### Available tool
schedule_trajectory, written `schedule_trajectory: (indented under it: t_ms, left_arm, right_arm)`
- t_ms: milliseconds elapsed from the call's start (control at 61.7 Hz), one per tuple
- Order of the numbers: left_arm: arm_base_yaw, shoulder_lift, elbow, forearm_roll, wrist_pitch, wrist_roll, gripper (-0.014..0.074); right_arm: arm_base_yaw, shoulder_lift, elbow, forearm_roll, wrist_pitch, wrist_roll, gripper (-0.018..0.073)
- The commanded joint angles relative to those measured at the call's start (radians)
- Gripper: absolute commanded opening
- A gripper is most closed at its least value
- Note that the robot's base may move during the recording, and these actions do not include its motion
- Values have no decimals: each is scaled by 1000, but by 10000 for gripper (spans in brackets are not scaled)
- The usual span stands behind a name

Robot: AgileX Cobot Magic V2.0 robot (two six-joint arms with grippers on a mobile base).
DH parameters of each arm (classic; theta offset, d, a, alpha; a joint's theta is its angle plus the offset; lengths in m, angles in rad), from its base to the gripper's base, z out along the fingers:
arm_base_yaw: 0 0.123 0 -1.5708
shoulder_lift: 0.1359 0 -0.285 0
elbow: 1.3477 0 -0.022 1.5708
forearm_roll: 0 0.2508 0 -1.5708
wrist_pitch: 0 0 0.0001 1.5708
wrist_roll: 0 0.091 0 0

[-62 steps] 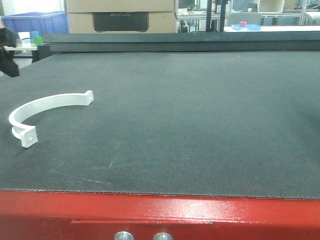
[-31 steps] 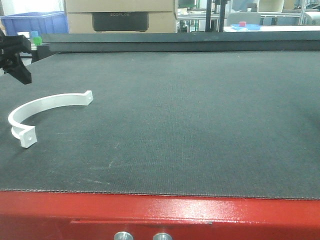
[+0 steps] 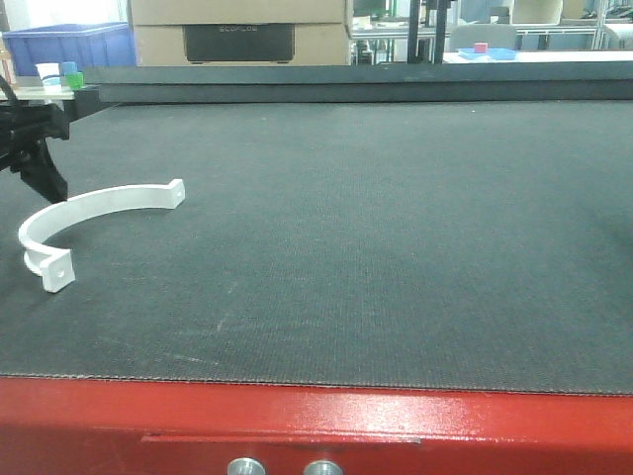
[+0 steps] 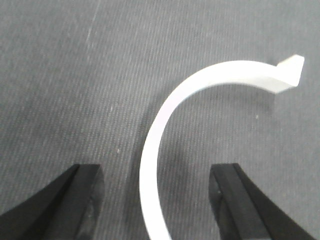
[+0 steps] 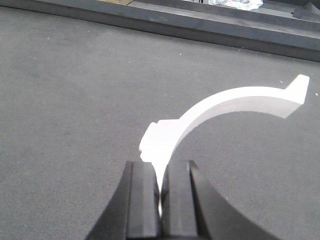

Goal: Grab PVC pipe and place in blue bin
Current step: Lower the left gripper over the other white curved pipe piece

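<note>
Okay, I'm hovering the left hand [image 4: 157,172] wide open, fingers [image 4: 82,200] straddling the curved white PVC pipe [image 4: 162,115] lying on the tabletop [image 3: 396,247], so closing should pinch its band. The right hand [image 5: 161,170] is looking clamped shut on a similar white arc [image 5: 240,102]. The blue bin [image 3: 89,49] is sitting far behind.

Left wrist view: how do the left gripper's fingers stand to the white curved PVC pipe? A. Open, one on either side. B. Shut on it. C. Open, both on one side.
A: the left gripper is open, with dark fingers flanking the PVC pipe.
</note>
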Motion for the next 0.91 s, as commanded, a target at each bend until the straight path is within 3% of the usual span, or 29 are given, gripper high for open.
schedule_trajectory:
  t_ms: [0, 535, 795, 892]
  left_arm:
    - [-14, -1, -8, -6, -50, 0, 361]
    - [-35, 39, -8, 14, -67, 0, 353]
    - [-35, 45, -8, 30, -69, 0, 200]
    - [-35, 45, -8, 32, -69, 0, 196]
  right_arm:
    - [0, -7, -8, -1, -27, -3, -169]
    - [0, -7, -8, -1, -39, -3, -169]
    - [0, -7, -8, -1, -55, -3, -169]
    - [0, -7, -8, -1, -62, -3, -169]
